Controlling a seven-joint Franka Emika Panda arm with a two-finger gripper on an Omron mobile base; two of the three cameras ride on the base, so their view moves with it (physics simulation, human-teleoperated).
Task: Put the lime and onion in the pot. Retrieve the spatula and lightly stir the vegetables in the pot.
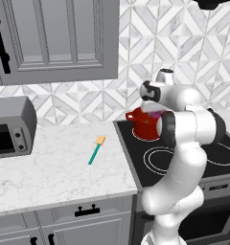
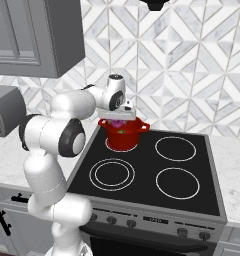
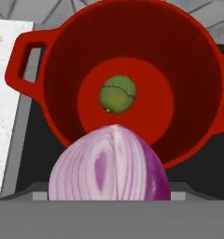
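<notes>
the claw (image 2: 120,120) hangs over the red pot (image 2: 123,136) on the stove (image 2: 192,200), grasping the onion (image 3: 109,163). the lime (image 3: 117,94) lies in the pot; the spatula (image 1: 96,150) lies on the tabletop (image 1: 50,177). no writing is readable.

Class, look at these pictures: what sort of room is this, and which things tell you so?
A rendered home kitchen: a black four-ring stove with a red pot on it, a marble counter with cabinets, and a toaster oven.

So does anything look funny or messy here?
Nothing is spilled or broken. The lime sits in the pot, the onion hangs right above it at the gripper, and the spatula lies flat on the counter.
</notes>
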